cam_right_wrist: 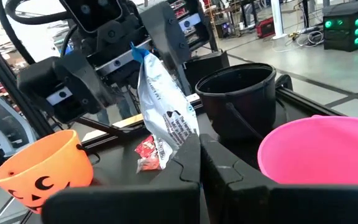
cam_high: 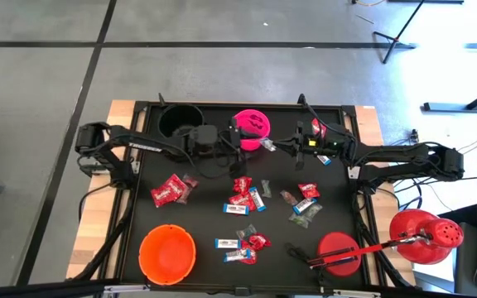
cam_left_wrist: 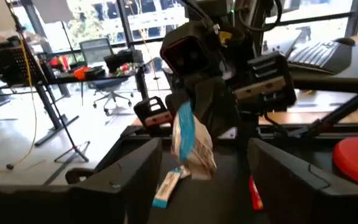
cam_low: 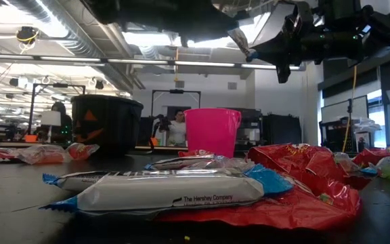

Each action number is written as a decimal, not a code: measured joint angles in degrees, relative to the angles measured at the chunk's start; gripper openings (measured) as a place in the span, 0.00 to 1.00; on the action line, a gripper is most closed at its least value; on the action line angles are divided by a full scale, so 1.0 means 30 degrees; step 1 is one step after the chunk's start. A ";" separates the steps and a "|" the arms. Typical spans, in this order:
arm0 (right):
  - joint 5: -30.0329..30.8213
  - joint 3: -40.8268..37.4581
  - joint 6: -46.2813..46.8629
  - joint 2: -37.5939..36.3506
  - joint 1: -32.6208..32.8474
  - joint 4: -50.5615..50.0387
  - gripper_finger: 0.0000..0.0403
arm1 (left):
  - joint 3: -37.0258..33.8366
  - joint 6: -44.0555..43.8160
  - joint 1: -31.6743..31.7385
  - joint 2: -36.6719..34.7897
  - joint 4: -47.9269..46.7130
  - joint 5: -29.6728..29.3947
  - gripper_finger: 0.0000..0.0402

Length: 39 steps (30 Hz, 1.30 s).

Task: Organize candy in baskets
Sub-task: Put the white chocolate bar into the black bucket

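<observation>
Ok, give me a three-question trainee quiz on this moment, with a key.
1. True or false: the left gripper is shut.
2. What does the right gripper pinch? A) a red packet B) the blue-and-white bar C) nothing
3. Name the colour of the bucket nearest both grippers.
Key: 1 false, its fingers stand wide apart; 2 B; 3 pink, the pink bucket.

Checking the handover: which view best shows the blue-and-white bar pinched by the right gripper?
The right wrist view: the blue-and-white bar stands upright in the shut right gripper, print visible. The left wrist view shows it hanging beyond the open left gripper. The high view shows only a speck; the low view does not clearly show it.
</observation>
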 joint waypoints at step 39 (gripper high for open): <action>0.0713 0.0000 -0.0022 -0.0006 -0.0015 -0.0831 0.49 | 0.0370 0.1362 -0.0371 -0.1920 -0.6515 -0.6565 0.01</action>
